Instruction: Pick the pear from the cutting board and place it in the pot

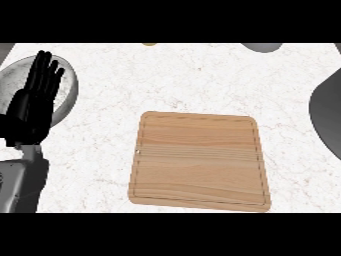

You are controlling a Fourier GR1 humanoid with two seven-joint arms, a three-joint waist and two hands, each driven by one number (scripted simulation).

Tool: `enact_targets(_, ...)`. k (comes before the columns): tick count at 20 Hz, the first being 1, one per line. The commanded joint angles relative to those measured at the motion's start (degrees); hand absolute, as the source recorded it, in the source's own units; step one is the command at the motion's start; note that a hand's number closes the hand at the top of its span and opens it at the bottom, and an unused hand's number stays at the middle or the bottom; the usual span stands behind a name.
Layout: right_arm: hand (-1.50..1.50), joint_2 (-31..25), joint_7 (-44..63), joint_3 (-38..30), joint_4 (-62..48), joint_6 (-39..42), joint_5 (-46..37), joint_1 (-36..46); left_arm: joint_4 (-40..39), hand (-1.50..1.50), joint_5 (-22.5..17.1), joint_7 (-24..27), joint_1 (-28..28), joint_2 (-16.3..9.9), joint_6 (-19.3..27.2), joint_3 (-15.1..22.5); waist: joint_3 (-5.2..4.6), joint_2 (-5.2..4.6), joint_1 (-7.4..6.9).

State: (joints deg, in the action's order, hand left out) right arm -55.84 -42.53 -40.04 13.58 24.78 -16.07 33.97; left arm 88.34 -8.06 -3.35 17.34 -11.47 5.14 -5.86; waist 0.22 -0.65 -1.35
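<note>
Head view: cutting board point(199, 161) bare, no pear visible; left hand point(34, 102) at counter's left edge, fingers straight, holding nothing; risk: grasping nothing; right hand unseen.

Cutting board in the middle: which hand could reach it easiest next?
Probably the left hand. It is the only hand in view, open with fingers up, over a grey plate left of the cutting board. The right hand does not show. No pear shows on the board.
</note>
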Motion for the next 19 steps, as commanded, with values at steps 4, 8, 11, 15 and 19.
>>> enact_targets(4, -1.50, -5.3, -1.0, -5.0, -4.0, 9.6, 5.4, -1.5, -1.1, 0.00, 0.3, 1.8, -0.6, 0.6, -0.1, -0.1, 0.25, -0.31, 0.03)
enact_targets(8, -1.50, -6.4, -2.2, -5.9, -3.7, 8.7, 6.2, -4.4, -1.5, 0.00, 0.4, 1.4, -0.8, 0.6, -0.3, 0.2, 0.46, -0.57, 0.17)
enact_targets(11, -1.50, -7.6, -1.4, -6.5, -3.6, 11.3, 7.2, -5.1, -0.1, 0.00, 0.2, 0.8, -0.5, 0.6, -0.1, 0.2, 0.55, -0.40, -0.02)
enact_targets(15, -1.50, -7.9, -1.2, -7.0, -3.2, 9.9, 7.8, -6.9, 0.4, 0.00, -0.8, 2.0, -2.3, -0.2, -1.4, -0.7, 0.63, -0.52, -0.51)
enact_targets(19, -1.50, -8.3, -1.2, -7.1, -2.6, 10.6, 8.1, -8.5, 0.8, 0.00, 0.0, 0.6, -0.4, 0.5, 0.2, -0.2, 0.85, -0.57, 0.18)
